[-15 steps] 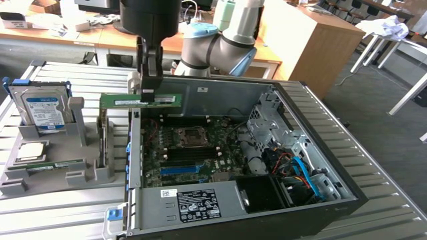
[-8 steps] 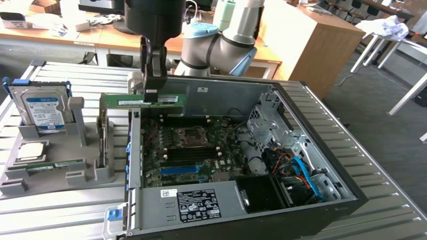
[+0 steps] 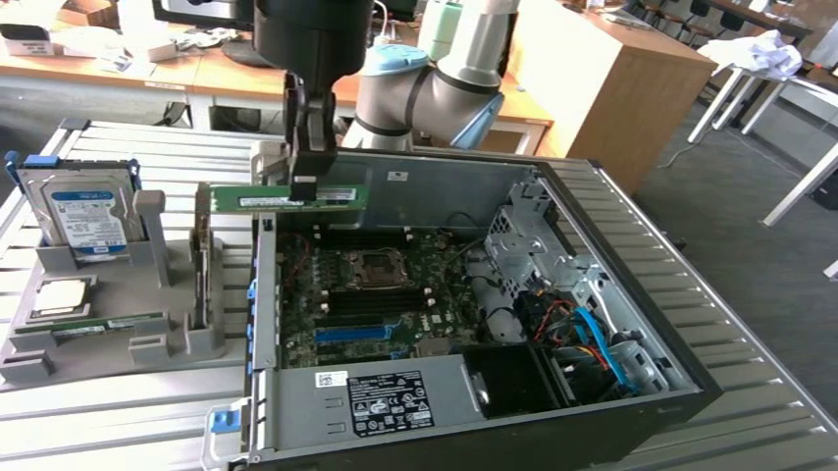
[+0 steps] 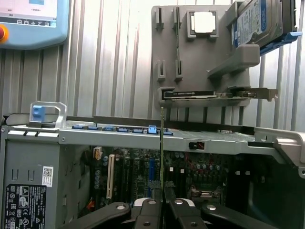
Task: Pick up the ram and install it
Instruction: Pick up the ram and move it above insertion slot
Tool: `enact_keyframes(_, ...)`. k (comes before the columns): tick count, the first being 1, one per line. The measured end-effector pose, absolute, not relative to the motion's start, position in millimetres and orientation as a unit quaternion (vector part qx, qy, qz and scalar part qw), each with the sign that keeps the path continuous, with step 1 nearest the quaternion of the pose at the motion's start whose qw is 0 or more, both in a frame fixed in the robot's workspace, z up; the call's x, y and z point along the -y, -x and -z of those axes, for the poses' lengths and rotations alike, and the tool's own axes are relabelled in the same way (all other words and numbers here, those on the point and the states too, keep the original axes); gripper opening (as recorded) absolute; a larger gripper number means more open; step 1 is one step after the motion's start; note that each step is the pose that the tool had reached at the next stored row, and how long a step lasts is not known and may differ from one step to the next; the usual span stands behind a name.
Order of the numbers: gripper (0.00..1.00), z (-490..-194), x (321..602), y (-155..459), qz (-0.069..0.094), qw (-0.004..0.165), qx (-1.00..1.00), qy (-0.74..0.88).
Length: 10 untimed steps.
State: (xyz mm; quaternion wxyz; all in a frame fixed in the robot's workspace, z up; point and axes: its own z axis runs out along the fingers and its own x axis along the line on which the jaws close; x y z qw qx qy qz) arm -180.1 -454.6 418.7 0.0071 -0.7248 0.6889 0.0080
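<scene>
We see the hand (image 3: 304, 188) pressed together on the ram stick (image 3: 338, 197), pinching it near the middle of its length. The green board hangs level and on edge in the air. In the exterior view it hovers over the open computer case (image 3: 681, 373) at about eleven o'clock of the case, above the edge nearest the grey holder (image 3: 157, 343). The stick is clear of the motherboard (image 3: 380, 294) below it and touches nothing but the fingers.

From the wrist view we look along the board. The ram stick (image 4: 162, 143) shows edge-on as a thin green line, clamped between the two fingers (image 4: 151, 210) of the hand (image 4: 163, 198). The motherboard (image 4: 190, 167) lies beyond it inside the computer case (image 4: 143, 136).

In the exterior view the grey holder sits on the slatted metal tabletop (image 3: 131, 412), just beside the case at its nine o'clock. A blue-labelled hard drive (image 3: 89, 218) stands upright at the holder's eleven o'clock. A square silver processor (image 3: 62, 297) lies flat near nine o'clock, and a second green stick (image 3: 92, 326) sits in a slot near seven o'clock. In the wrist view we find the same grey holder (image 4: 190, 62) with the processor (image 4: 202, 22), the hard drive (image 4: 257, 21) and a long card (image 4: 214, 94) seated in a slot. Inside the case, at six o'clock in the exterior view, is a power supply (image 3: 387, 402) with a printed label.
</scene>
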Motion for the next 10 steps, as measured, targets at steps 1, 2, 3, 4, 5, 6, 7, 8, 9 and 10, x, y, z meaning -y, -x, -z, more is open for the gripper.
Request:
enact_keyframes(1, 0.13, -418.7, 454.6, 179.3, -0.008, 0.007, -0.689, 0.725)
enact_keyframes(2, 0.13, -418.7, 454.6, 178.5, -0.008, 0.007, -0.689, 0.725)
enact_keyframes(3, 0.13, -418.7, 454.6, 177.7, -0.008, 0.007, -0.689, 0.725)
enact_keyframes(4, 0.13, -418.7, 454.6, 177.0, -0.008, 0.007, -0.689, 0.725)
enact_keyframes(5, 0.13, -418.7, 454.6, 176.3, -0.008, 0.007, -0.689, 0.725)
enact_keyframes(6, 0.13, -418.7, 454.6, 175.5, -0.008, 0.007, -0.689, 0.725)
enact_keyframes(7, 0.13, -418.7, 454.6, 174.7, -0.008, 0.007, -0.689, 0.725)
enact_keyframes(8, 0.13, -418.7, 454.6, 174.0, -0.008, 0.007, -0.689, 0.725)
enact_keyframes(9, 0.13, -418.7, 454.6, 173.3, -0.008, 0.007, -0.689, 0.725)
enact_keyframes(10, 0.13, -418.7, 454.6, 172.7, -0.008, 0.007, -0.689, 0.725)
